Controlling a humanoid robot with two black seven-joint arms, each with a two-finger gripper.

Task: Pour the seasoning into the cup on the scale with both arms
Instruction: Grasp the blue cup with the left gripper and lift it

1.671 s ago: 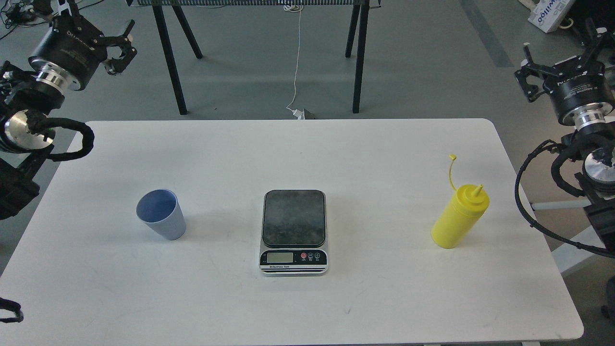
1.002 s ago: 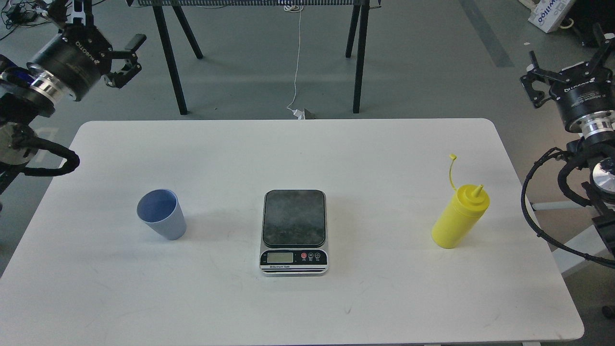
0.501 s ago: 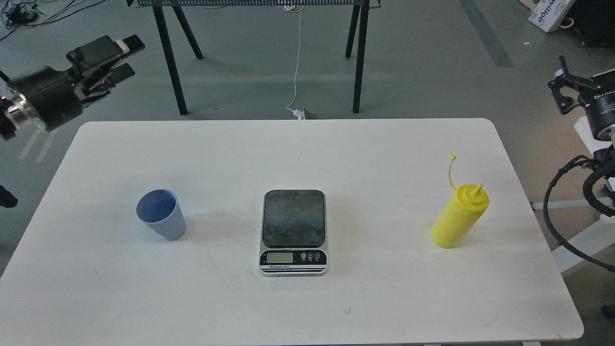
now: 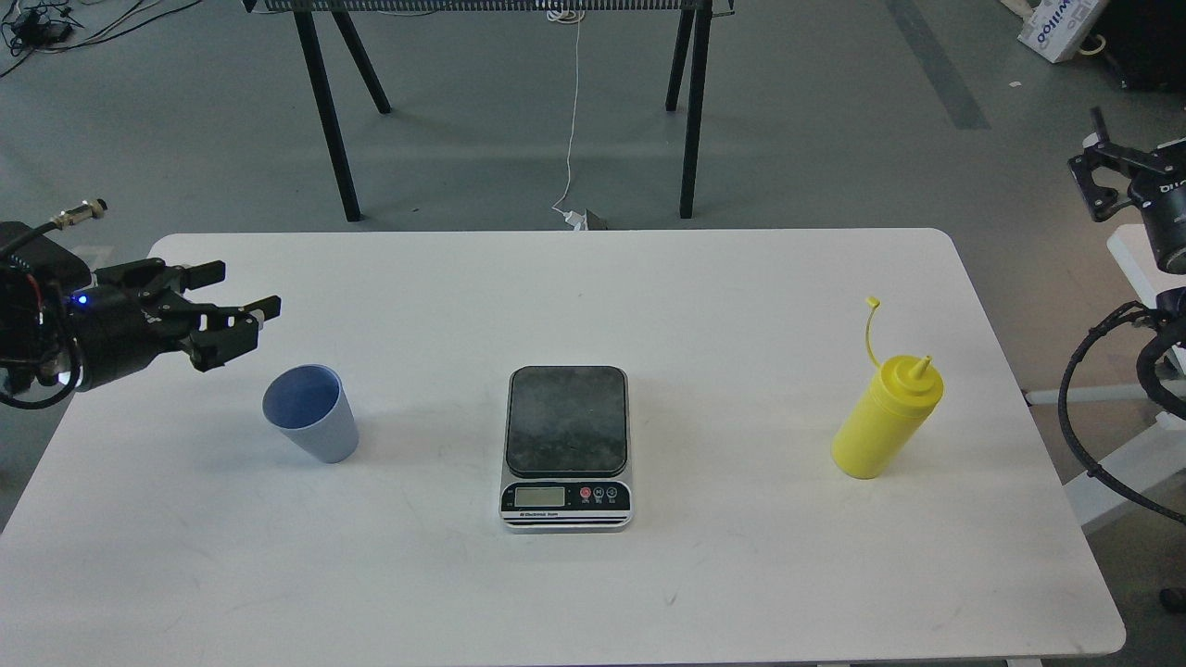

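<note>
The blue-grey cup (image 4: 311,413) stands upright on the white table (image 4: 556,593), left of centre. The scale (image 4: 567,446) lies in the middle with an empty dark plate. The yellow squeeze bottle (image 4: 887,417) stands upright at the right, its tethered cap hanging off the nozzle. My left gripper (image 4: 243,301) is open and empty, well above the table just up and left of the cup. My right gripper (image 4: 1103,171) is at the right edge, beyond the table, far from the bottle; its fingers are partly cut off.
Black trestle legs (image 4: 338,111) and a white cable (image 4: 570,139) stand on the grey floor behind the table. A cardboard box (image 4: 1056,28) lies at the top right. Black cabling (image 4: 1084,398) hangs by the table's right edge.
</note>
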